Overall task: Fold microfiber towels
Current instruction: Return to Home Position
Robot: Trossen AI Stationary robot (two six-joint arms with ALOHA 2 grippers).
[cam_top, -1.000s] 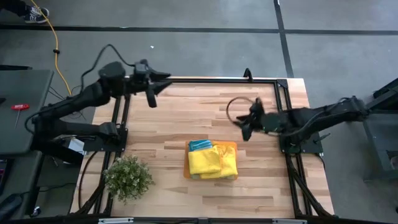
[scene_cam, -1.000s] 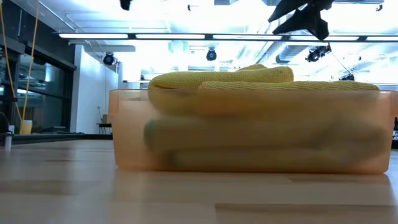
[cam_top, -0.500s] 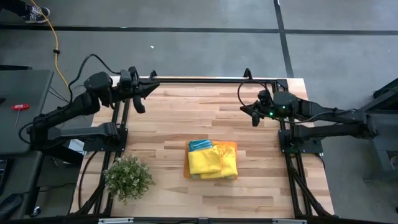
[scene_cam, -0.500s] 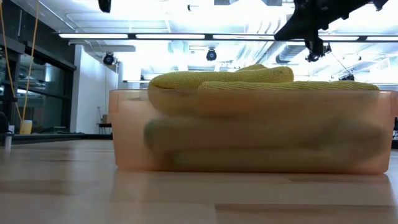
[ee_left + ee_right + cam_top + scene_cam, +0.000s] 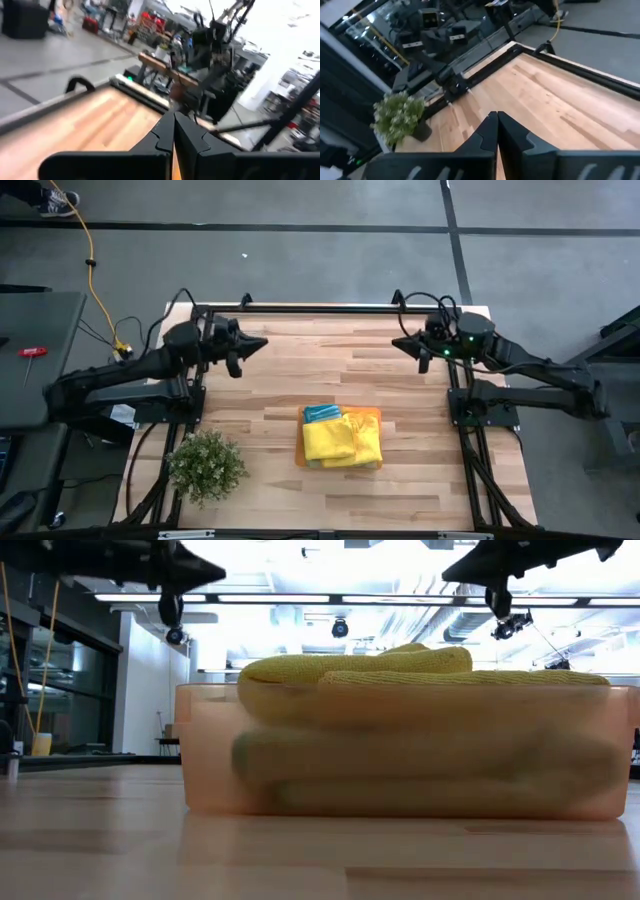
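Observation:
The microfiber towels (image 5: 342,437), mostly yellow with a teal one at the far left corner, lie folded in a stack inside an orange tray (image 5: 377,415) near the table's middle; the low view shows the yellow towels (image 5: 400,668) rising above the tray's wall (image 5: 400,760). My left gripper (image 5: 262,342) is shut and hovers over the far left of the table, pointing right. My right gripper (image 5: 397,341) is shut and hovers over the far right, pointing left. Both are well away from the towels and hold nothing. The wrist views show each pair of fingers closed together: left gripper (image 5: 173,120), right gripper (image 5: 497,120).
A small potted plant (image 5: 206,466) stands at the near left corner. A black frame (image 5: 320,309) runs along the table's far edge and down both sides. Bare wood lies between the two grippers and around the tray.
Both grippers have shut. My left gripper has come down and drawn back toward the table's left edge, turning level. My right gripper has swung a little toward the far right corner. The towels and the tray have kept still.

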